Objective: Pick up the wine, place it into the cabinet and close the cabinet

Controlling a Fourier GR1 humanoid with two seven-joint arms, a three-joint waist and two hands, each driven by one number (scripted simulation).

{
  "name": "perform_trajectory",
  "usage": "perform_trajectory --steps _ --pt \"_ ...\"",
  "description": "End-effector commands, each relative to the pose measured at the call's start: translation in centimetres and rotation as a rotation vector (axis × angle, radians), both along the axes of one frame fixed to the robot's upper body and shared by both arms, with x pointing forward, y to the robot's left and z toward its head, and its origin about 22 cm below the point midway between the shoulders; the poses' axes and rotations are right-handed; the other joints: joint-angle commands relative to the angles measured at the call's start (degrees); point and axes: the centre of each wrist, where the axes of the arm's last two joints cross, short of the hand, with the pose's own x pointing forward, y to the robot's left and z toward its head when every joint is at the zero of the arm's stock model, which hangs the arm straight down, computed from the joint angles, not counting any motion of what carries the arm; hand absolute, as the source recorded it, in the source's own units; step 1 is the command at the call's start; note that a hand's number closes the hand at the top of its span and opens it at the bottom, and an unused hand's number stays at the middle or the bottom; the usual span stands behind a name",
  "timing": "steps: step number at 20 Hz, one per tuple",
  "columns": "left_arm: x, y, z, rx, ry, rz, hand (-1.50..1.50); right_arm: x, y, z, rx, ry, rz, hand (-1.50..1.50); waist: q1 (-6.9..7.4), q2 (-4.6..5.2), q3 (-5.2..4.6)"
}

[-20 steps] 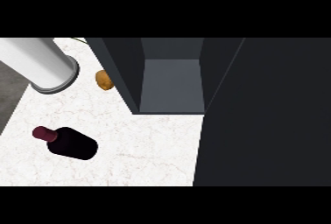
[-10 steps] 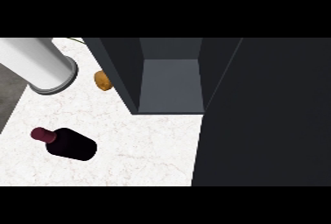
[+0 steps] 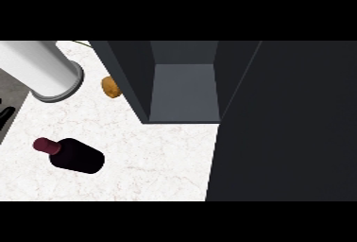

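The wine bottle (image 3: pixel 73 156), dark with a maroon cap, stands upright on the white marble counter (image 3: pixel 153 160) at the lower left, cap pointing up. The dark grey cabinet (image 3: pixel 182 90) stands open at the top centre, its inside bare. Its door (image 3: pixel 286 123) hangs open and fills the right side of the view. A thin black shape (image 3: pixel 4 116) shows at the left edge, off the counter; it looks like part of my left hand, well left of the bottle. My right hand is out of sight.
A white cylinder with a grey base (image 3: pixel 42 71) stands at the upper left. A small brown round object (image 3: pixel 111 87) lies between it and the cabinet's left wall. The counter's left edge runs close to the bottle.
The black shape has come in at the left edge. The bottle and the cabinet have not visibly moved.
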Motion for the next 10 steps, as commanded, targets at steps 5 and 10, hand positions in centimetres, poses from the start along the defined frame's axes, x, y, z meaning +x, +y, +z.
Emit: perform_trajectory --steps 5,10 --pt "3.0 1.0 -2.5 0.034 0.015 0.048 -1.50 -2.2 -1.1 2.1 0.028 -0.038 0.056 -1.50 -0.26 0.06 0.00" --pt "0.8 1.1 -6.0 0.066 0.086 0.049 -1.50 -3.7 -0.8 1.8 0.004 -0.041 0.061 -1.50 0.04 -0.11 -0.01"
